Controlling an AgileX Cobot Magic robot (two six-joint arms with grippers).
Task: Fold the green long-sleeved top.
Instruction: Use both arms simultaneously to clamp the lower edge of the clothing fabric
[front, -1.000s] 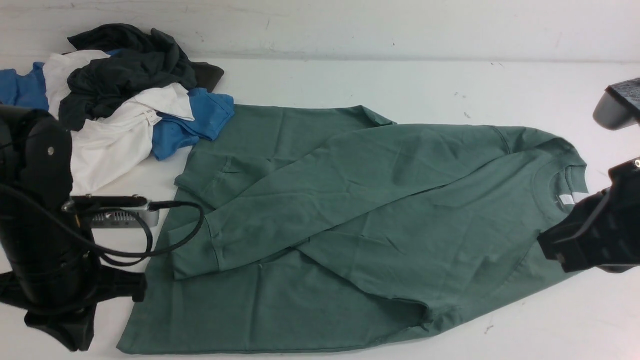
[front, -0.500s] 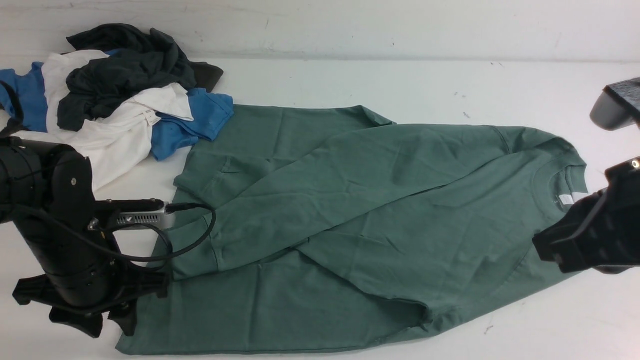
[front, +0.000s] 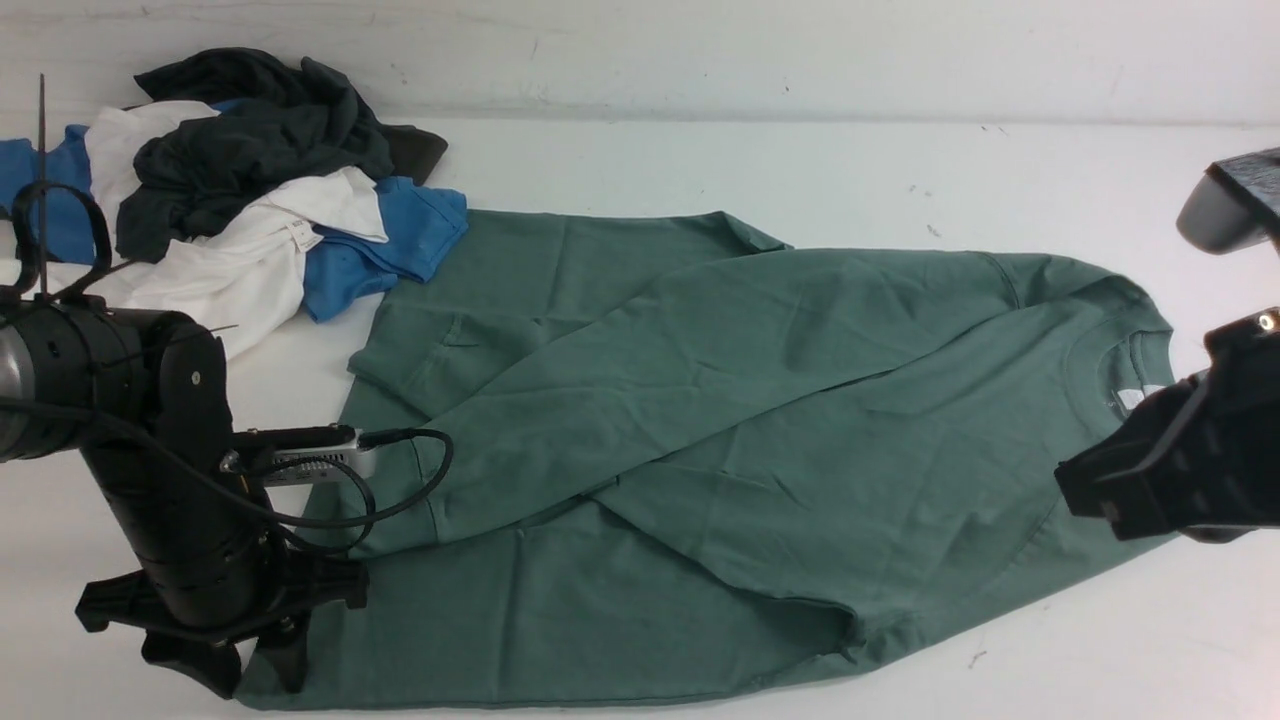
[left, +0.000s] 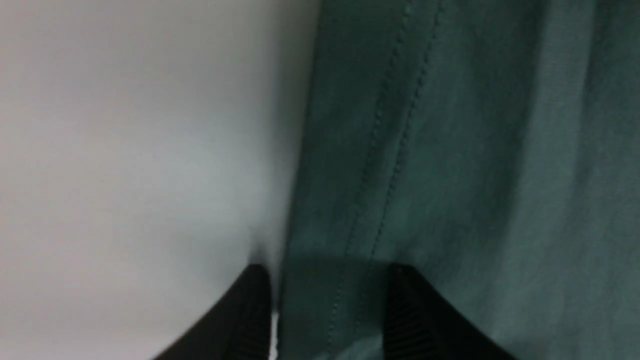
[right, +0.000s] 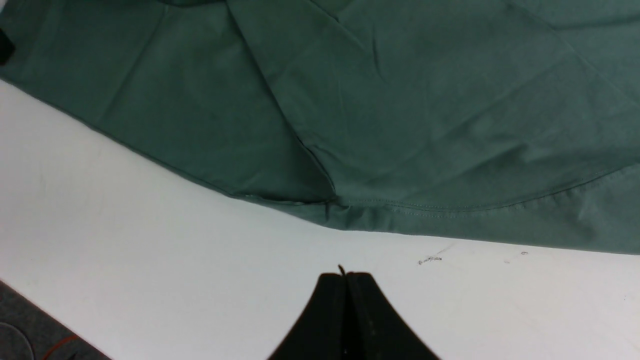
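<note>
Front view: green long-sleeved top (front: 760, 400) lies flat on the tabletop (front: 800, 170), spread between my two grippers, hem end at my left one, collar end w/ white neck tag just beside my right one. Both sleeves look crossed in over the body; one runs diagonally across the chest w/ its cuff (front: 395, 505) near my left jaws, the other seems tucked under it. So sleeve step reads as done, approx.

Left gripper (left: 327, 285): jaws parted, one tip on bare tabletop, the other over the cloth, stitched hem edge running between them. No pinch yet as far as I can see; nothing lifted.

Right gripper (right: 345, 280): jaws clenched on nothing, hovering over bare tabletop, the top's edge just ahead of them. Not engaged w/ the cloth.

Left to do, my guess: take the hem, carry it toward the collar, then prob. another fold to get a compact stack. Body is full length, no crosswise fold in it. Call it early-to-mid.

Pile of other clothes (front: 250, 190) sits beyond my left jaws, its blue edge touching the top's far corner. Not part of this job.
</note>
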